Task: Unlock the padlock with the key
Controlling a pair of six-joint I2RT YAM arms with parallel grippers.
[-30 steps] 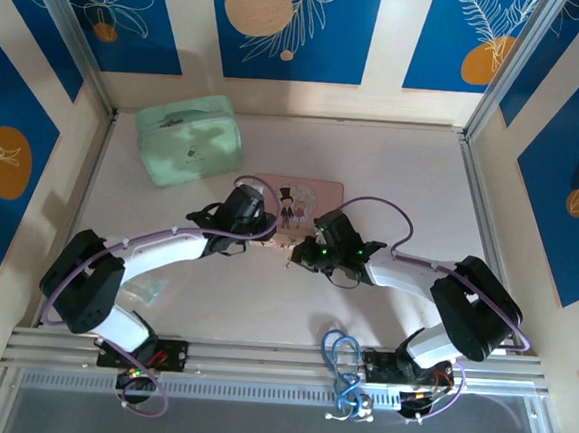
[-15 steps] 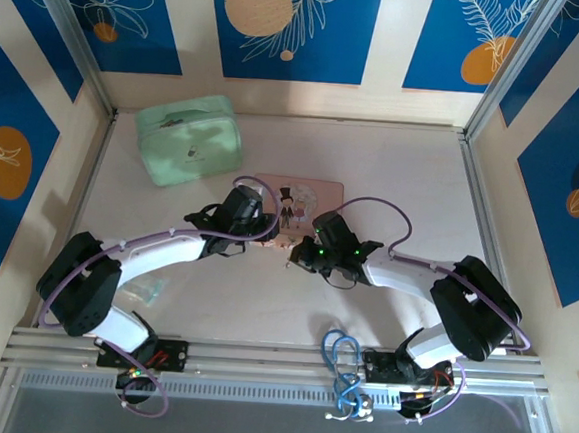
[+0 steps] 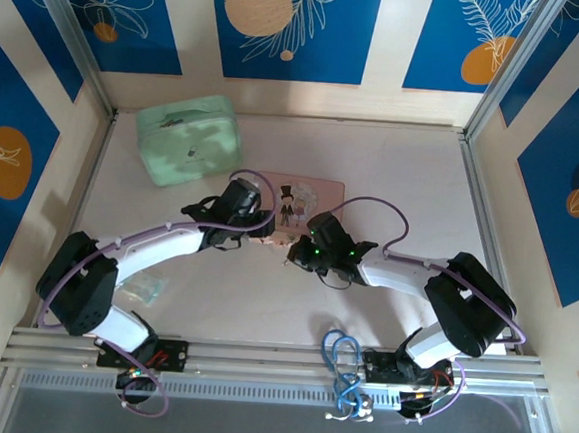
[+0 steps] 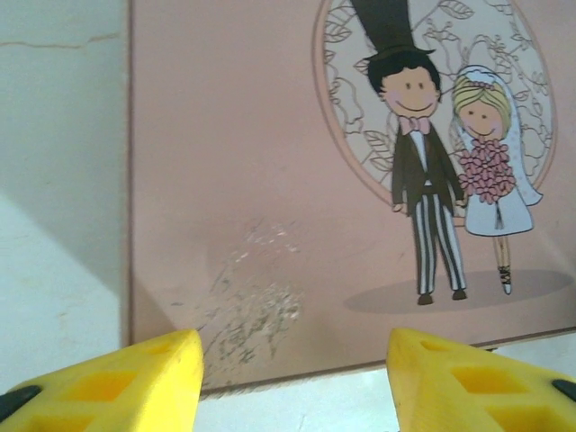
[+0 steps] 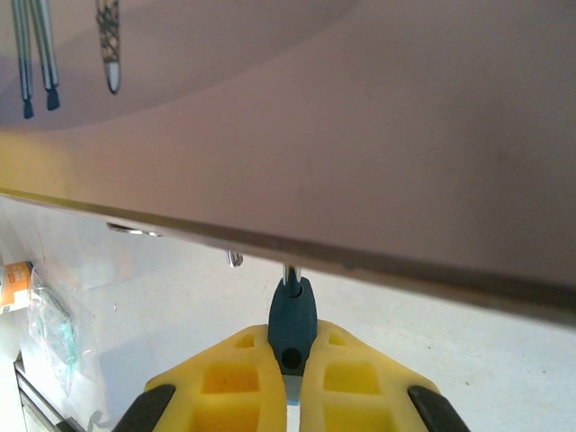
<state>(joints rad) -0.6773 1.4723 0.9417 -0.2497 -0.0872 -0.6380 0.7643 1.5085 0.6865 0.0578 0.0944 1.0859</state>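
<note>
Dark-headed key [image 5: 292,315] pinched in right claw [image 5: 294,349]; left claw [image 4: 290,351] gapes near pink tin [image 4: 225,135].

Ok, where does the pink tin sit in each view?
Top external: pink tin mid-table, between the two arms.
Left wrist: tin across most of the picture, above the yellow jaws.
Right wrist: tin across the upper half.
Shared landmark: its bride-and-groom drawing, legs top-left in right wrist.

Table [image 3: 374,163] holds mint case [image 3: 190,139], pink tin [image 3: 321,194] (illustrated), perhaps a bag [image 3: 148,288].
</note>
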